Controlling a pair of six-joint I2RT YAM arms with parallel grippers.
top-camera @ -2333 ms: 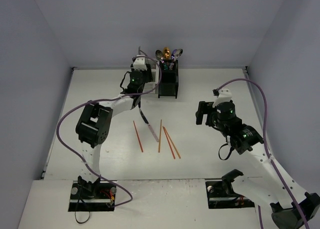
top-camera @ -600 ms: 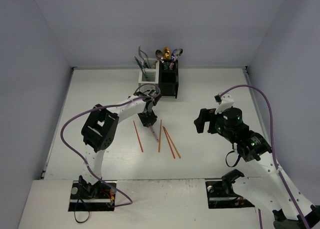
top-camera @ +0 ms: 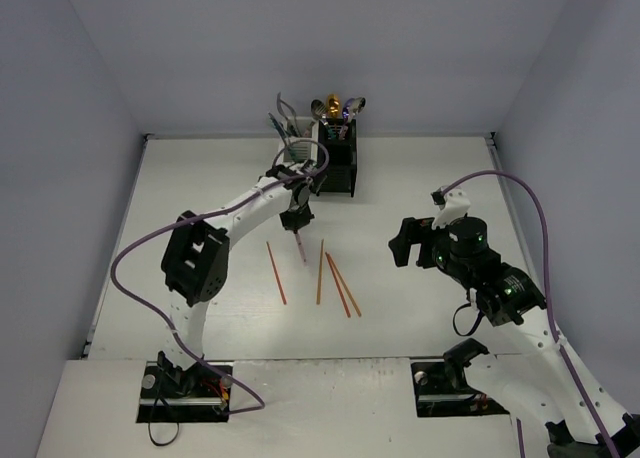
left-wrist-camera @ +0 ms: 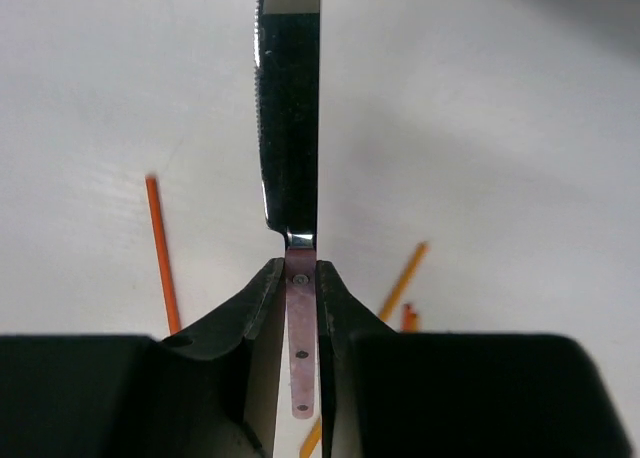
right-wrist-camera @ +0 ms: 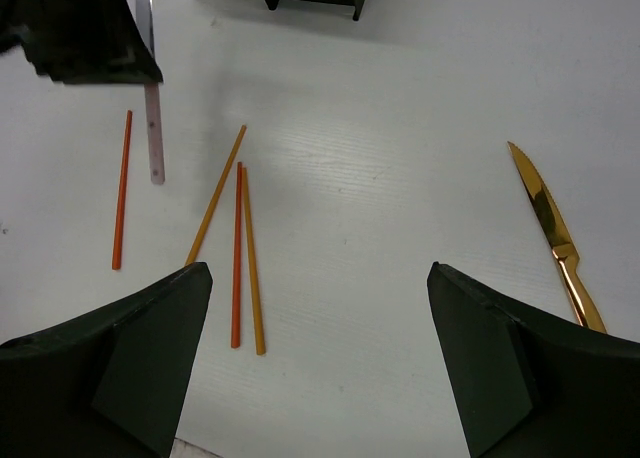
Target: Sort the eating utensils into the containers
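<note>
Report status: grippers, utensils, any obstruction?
Left gripper shut on pink-handled knife. Right gripper open, empty. Four chopsticks, gold knife loose on table. No obstruction seen toward containers.

The knife (left-wrist-camera: 290, 128) has a smooth, mirror-glossy metal blade with a finely toothed edge, and its pink handle looks matt, like plastic, set with small metal rivets. The gold knife (right-wrist-camera: 548, 218) is polished metal too and throws bright reflections, while the orange chopsticks (right-wrist-camera: 237, 258) look dull and smooth; whether they are wood or plastic cannot be told. The table (right-wrist-camera: 400, 148) is white and matt with a faint wood-like grain, and the fingers (left-wrist-camera: 240, 328) of the left gripper (left-wrist-camera: 301, 273) and of the right gripper (right-wrist-camera: 318, 270) look like black plastic with a soft satin surface.
</note>
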